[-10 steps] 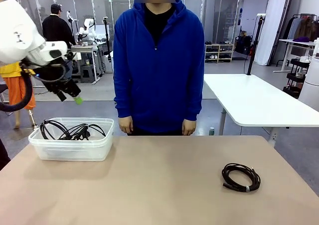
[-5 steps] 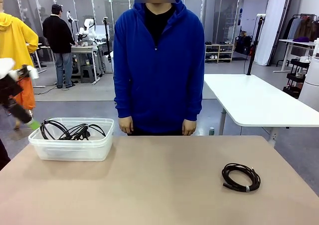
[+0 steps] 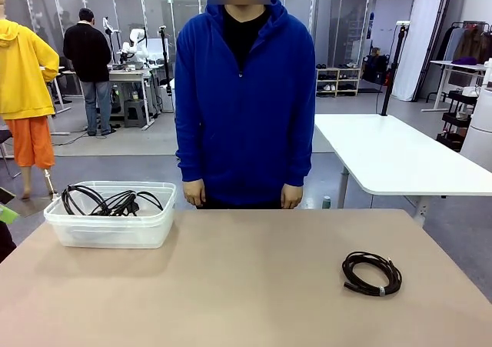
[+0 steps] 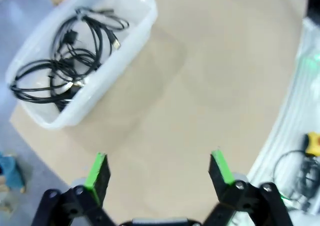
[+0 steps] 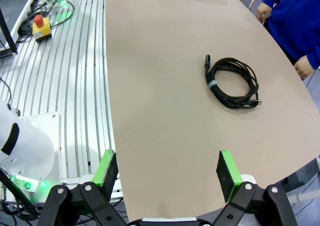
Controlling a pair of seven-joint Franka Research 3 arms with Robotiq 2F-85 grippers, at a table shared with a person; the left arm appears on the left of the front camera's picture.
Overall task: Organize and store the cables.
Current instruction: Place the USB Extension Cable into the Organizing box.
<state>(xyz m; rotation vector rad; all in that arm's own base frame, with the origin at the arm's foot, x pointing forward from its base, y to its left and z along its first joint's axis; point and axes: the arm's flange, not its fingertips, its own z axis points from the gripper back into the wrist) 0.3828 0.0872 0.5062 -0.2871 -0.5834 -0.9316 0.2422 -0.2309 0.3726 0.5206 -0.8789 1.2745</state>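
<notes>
Both pincers spread and empty: left pincer hangs with the clear plastic bin of tangled black cables ahead; right pincer faces the last coiled black cable on the table. Next: descend, grab it.

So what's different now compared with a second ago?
The left arm has swung away from above the bin, off to the left; its end effector is open and empty. The cables in the bin, the coiled cable on the table and the person's hands have not moved.
</notes>
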